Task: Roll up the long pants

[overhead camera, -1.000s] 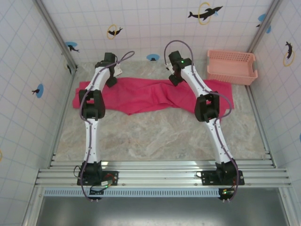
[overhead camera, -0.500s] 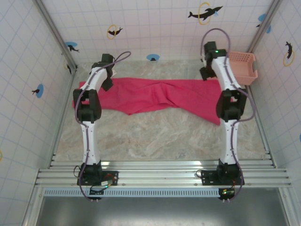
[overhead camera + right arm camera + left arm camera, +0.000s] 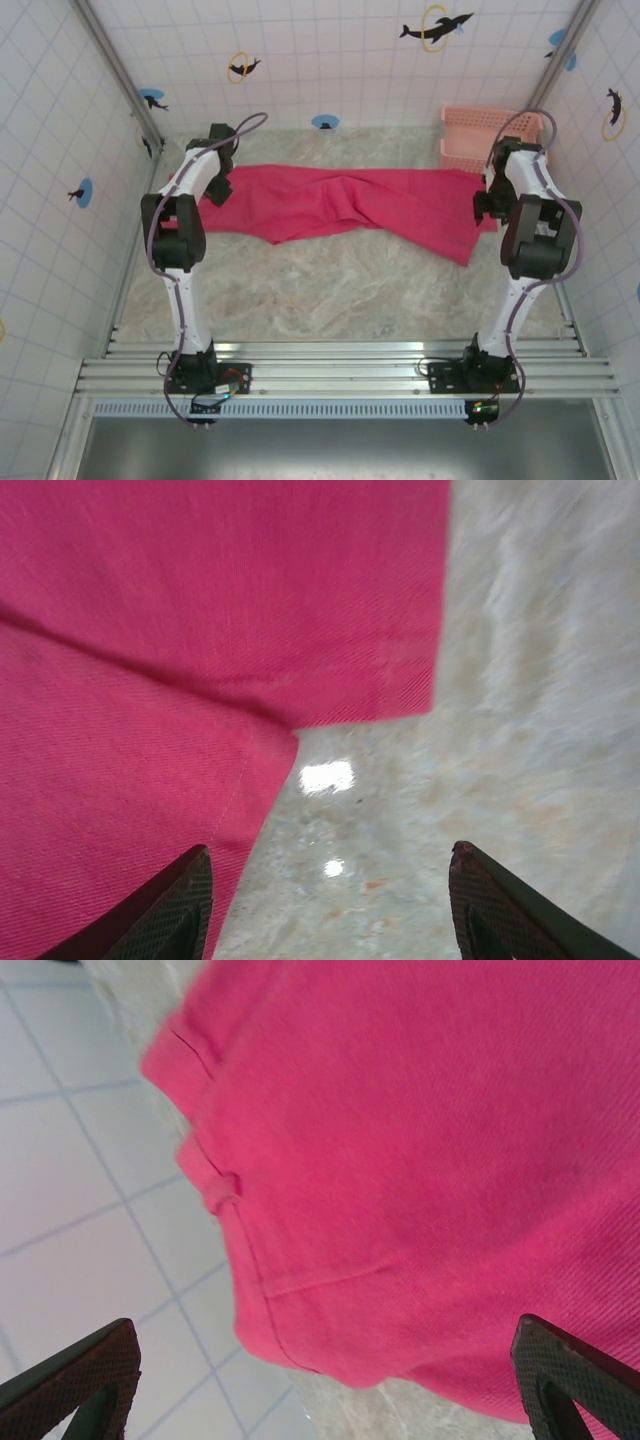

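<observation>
Pants, magenta-red, lie flat across the far half of the table, stretched from left to right. The waistband with a belt loop is at the left end, close to the tiled left wall. The leg hems are at the right end, just in front of a pale pink basket.

The cloth looks soft, thin and light, with loose creases near the middle. It will probably bunch and slide on the glossy table rather than hold a shape, so a roll needs a pinch through all layers at an end edge.

The left claw hangs over the waist end with its jaws wide and nothing between them. The right claw hangs over the hem corner, where two layers overlap and bare table begins. Its jaws stand apart and hold nothing.

The waistband, being thicker and seamed, seems the firmest place to grip; the hems are thinner and may slip.

Room is tight at both ends, with the wall at the left and the basket and right wall at the right. The near half of the table is bare and gives open space to work toward.
</observation>
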You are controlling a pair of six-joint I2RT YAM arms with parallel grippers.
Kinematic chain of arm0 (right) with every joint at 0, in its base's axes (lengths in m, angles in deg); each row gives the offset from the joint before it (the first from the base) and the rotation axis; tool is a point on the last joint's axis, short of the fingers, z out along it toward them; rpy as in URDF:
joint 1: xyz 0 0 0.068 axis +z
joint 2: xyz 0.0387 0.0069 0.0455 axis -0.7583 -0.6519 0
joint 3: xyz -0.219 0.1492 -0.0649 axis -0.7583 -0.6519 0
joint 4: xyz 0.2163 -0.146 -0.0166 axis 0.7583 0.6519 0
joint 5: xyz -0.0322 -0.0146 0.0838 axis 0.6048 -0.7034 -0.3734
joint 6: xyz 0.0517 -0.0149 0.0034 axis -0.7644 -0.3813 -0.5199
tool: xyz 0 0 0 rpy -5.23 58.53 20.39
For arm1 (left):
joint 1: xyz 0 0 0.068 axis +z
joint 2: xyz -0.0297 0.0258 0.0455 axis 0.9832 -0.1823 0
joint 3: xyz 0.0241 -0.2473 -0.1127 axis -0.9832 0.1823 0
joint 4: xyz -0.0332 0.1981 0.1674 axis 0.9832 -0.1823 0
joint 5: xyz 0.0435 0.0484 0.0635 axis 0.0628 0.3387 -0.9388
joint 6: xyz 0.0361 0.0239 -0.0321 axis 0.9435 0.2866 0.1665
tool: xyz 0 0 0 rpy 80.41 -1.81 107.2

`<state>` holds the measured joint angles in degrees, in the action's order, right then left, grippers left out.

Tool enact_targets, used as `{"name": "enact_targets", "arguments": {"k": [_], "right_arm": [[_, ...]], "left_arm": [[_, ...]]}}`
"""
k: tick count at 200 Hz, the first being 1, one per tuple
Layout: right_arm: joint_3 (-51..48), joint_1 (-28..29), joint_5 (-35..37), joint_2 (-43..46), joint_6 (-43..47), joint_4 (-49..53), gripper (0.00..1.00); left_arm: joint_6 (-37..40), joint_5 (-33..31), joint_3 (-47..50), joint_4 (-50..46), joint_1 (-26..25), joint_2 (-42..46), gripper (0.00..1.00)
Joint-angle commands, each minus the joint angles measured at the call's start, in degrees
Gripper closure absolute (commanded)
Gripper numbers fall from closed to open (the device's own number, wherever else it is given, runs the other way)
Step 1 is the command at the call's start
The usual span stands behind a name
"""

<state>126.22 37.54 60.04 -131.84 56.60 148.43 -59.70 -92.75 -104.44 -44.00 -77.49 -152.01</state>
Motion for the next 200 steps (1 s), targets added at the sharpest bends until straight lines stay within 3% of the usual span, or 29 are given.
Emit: {"name": "enact_targets", "arguments": {"k": [1, 42, 104, 149, 200], "right_arm": [[-2.6, 0.0, -6.9, 0.2, -4.0, -3.5, 0.38], [-3.0, 1.1, -9.2, -2.9, -6.7, -5.6, 0.43], [-5.8, 1.2, -5.6, -3.7, -8.7, -7.2, 0.48], [-5.9, 1.1, -6.6, -4.9, -9.2, -8.2, 0.73], [-1.8, 0.5, -3.0, 0.1, -9.6, -6.4, 0.91]], "left_arm": [[-2.6, 1.2, 1.7, -1.9, 1.5, 0.3, 0.03], [-2.1, 1.4, 1.1, -2.0, 1.8, -0.6, 0.03], [-2.7, 1.8, 0.0, -2.9, 2.5, -2.4, 0.03], [-3.0, 1.4, -0.3, -3.5, 2.7, -3.5, 0.03], [-3.3, 0.9, -0.9, -4.7, 3.1, -4.8, 0.03]]}}
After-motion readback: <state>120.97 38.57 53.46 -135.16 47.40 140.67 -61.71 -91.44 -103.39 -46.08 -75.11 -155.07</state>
